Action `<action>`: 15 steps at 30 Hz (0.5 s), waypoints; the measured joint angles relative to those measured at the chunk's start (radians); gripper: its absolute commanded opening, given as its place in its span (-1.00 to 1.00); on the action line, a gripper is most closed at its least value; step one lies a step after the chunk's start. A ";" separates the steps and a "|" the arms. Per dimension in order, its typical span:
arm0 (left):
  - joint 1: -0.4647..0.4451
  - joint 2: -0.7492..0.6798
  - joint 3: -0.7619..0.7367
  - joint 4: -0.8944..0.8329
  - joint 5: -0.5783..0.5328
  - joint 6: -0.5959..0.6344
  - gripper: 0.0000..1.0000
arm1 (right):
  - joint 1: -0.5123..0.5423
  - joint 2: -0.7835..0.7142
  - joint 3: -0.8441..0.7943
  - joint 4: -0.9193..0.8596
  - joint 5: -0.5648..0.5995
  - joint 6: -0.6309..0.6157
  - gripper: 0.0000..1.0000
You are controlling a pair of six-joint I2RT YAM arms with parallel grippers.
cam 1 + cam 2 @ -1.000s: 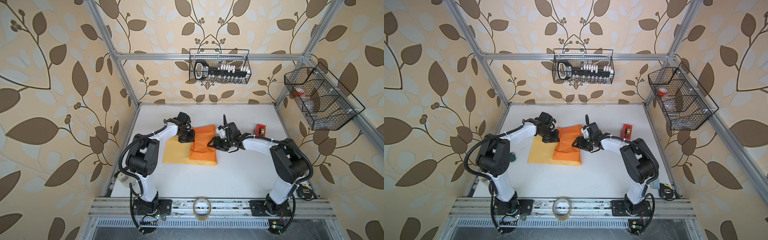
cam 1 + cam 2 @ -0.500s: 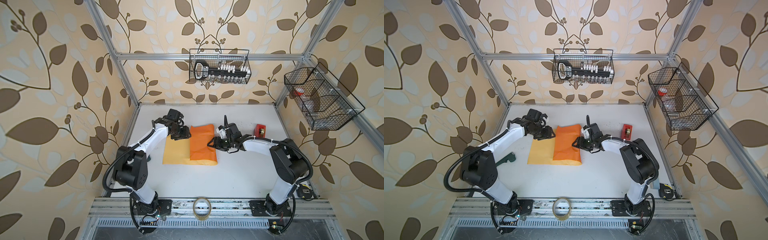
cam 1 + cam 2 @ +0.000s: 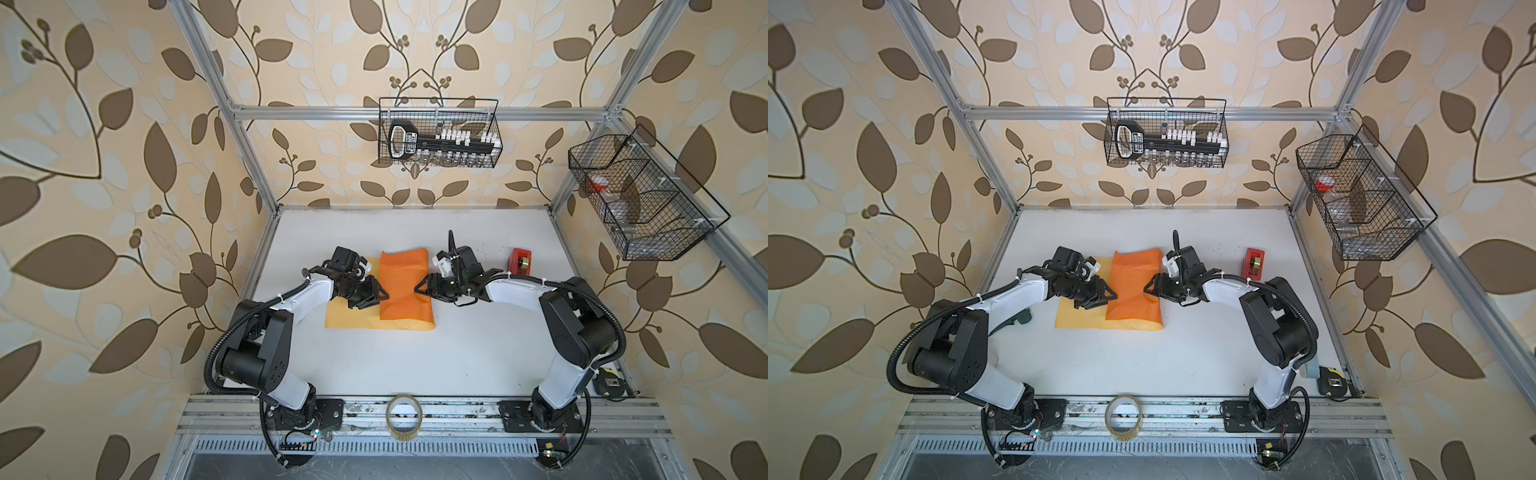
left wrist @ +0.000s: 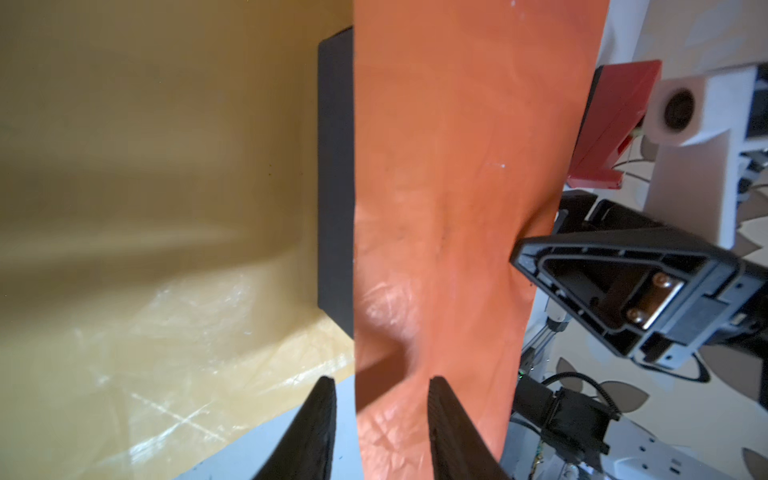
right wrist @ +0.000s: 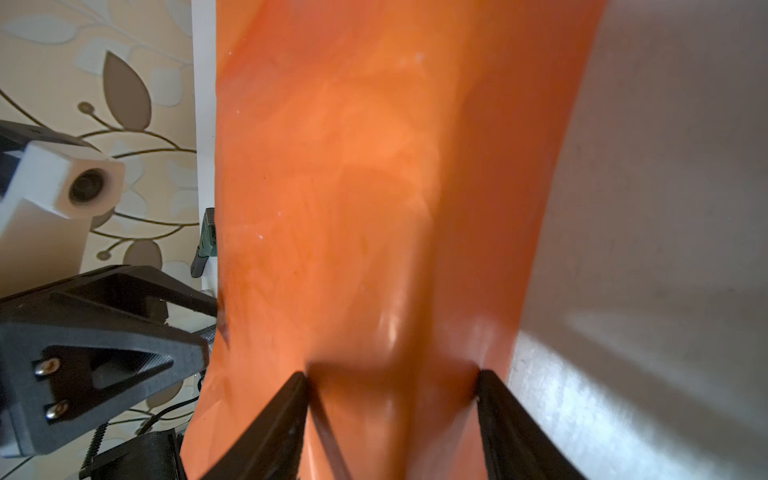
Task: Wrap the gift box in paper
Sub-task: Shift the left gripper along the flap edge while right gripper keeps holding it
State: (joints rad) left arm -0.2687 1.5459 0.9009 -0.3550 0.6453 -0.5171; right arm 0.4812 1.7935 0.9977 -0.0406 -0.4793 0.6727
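In both top views the paper [image 3: 405, 286] [image 3: 1136, 286] lies on the bench [image 3: 415, 365], yellow-tan face up, with an orange flap folded over. The left end effector [image 3: 384, 296] meets one flap edge, the right end effector [image 3: 419, 286] the opposite one.

In the left wrist view the dark gift box [image 4: 336, 174] shows under the flap. The left end effector [image 4: 380, 384] stands partly open, the flap's edge between its fingers.

In the right wrist view the right end effector [image 5: 390, 378] clamps the orange paper [image 5: 374, 166], both fingers denting it; the box is hidden there.
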 measured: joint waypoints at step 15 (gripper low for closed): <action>-0.003 0.016 -0.006 0.040 -0.017 -0.003 -1.00 | 0.001 -0.008 0.002 -0.012 0.014 -0.008 0.35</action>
State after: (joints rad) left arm -0.2714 1.5620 0.8944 -0.3149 0.6285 -0.5205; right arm 0.4820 1.7851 0.9997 -0.0528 -0.4656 0.6651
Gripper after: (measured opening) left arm 0.045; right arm 0.660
